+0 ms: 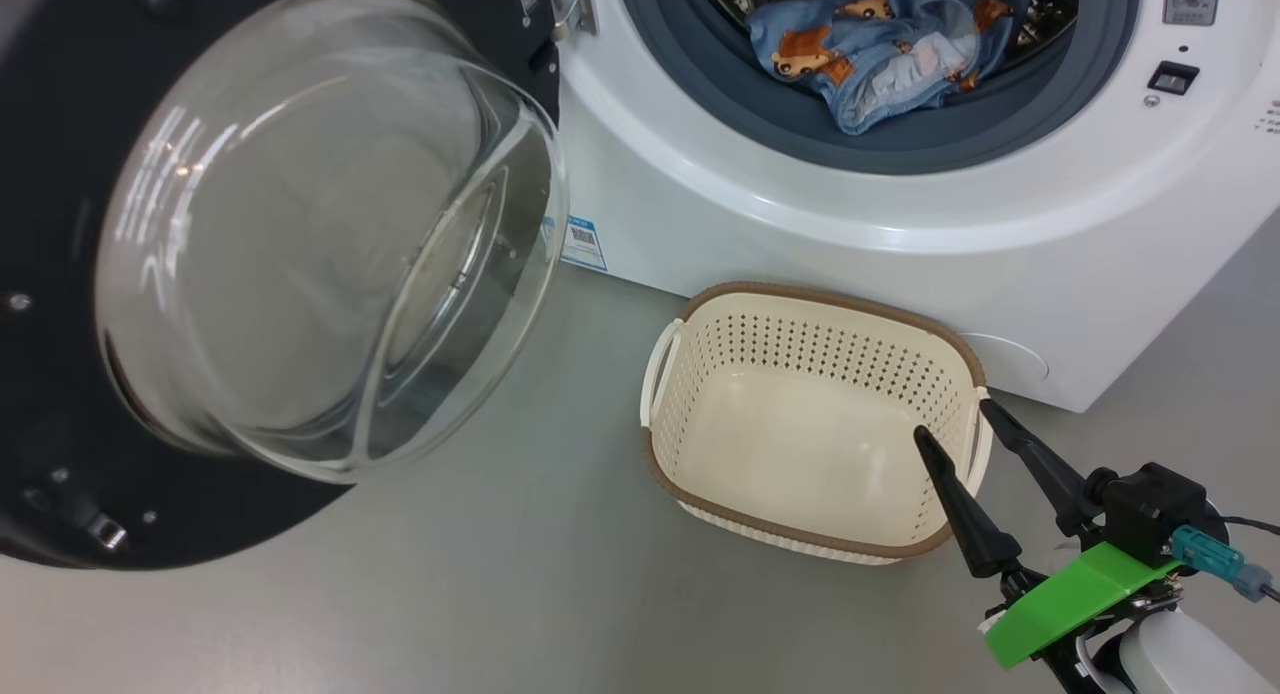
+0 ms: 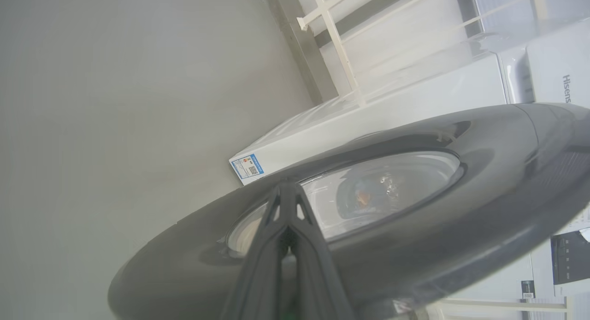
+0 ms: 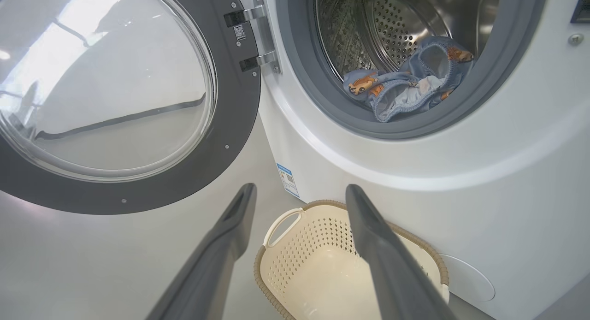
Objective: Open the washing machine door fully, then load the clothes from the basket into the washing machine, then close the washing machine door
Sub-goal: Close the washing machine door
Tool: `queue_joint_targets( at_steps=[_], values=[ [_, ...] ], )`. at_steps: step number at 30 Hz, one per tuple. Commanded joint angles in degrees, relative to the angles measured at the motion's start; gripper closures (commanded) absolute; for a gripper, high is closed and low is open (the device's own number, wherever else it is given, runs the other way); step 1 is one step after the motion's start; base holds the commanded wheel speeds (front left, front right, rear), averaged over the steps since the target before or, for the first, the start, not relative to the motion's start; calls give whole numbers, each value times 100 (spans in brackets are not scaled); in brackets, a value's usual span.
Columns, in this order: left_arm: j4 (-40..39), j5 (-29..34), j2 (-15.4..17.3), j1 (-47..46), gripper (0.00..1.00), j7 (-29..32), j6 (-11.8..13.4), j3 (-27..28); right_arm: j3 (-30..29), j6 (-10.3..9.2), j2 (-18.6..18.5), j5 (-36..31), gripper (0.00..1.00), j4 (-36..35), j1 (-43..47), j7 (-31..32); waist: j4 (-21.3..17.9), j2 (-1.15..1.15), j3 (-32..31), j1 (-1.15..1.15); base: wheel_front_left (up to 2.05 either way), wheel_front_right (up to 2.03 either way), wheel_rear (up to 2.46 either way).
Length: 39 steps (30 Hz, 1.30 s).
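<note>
The washing machine door (image 1: 60, 274) stands swung wide at the left, its glass bowl (image 1: 330, 234) bulging toward me. The washing machine (image 1: 760, 204) is open, with the bear-print clothes (image 1: 880, 54) lying in the drum and drooping onto the grey ring (image 3: 332, 103). The basket (image 1: 690, 354) sits on the floor in front, with nothing in it. My right gripper (image 1: 952, 420) hovers open over the basket's right rim, holding nothing; its fingers (image 3: 239, 218) frame the basket (image 3: 276, 274). My left gripper (image 2: 286, 186) is shut, tips at the door's (image 2: 461, 228) outer face near the glass edge; contact is unclear.
The grey floor (image 1: 500, 574) stretches left of and in front of the basket. The open door overhangs the floor at the left. A blue label (image 1: 584, 242) marks the machine's front corner. White appliances and a pale frame (image 2: 336, 48) stand behind the door.
</note>
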Motion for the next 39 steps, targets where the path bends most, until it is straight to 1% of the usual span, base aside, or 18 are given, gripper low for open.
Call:
queue_joint_targets(
  at_steps=[1,10,18,22,30,35,38,39],
  values=[
    [-195,-70,298,11,100,111,-38,136,71,26,-29,18,0,-102,-26,-46,9,0,-40,0,0,0,0],
    [-894,-126,257,415,100,660,-38,59,-2,26,26,25,0,-104,69,-46,5,0,-277,0,0,0,0],
    [-1782,-150,46,842,100,1047,-38,-86,-124,26,67,22,0,-124,230,-46,-5,0,-484,0,0,0,0],
    [-2158,-112,-66,1009,100,1144,-38,-153,-227,26,100,11,0,-134,320,-46,-41,0,-592,0,0,0,0],
    [-2855,-72,-393,1353,100,1258,-38,-320,-381,26,186,-4,0,-165,509,-46,-201,0,-820,0,0,0,0],
    [-3153,39,-589,1498,100,1199,-38,-427,-477,26,237,-28,0,-194,602,-46,-337,0,-875,0,0,0,0],
    [-3342,0,-722,1543,100,1220,-38,-490,-559,26,255,-38,0,-204,645,-46,-439,0,-902,0,0,0,0],
    [-3342,0,-722,1543,100,1220,-38,-490,-559,26,255,-38,0,-204,645,-46,-439,0,-902,0,0,0,0]
  ],
)
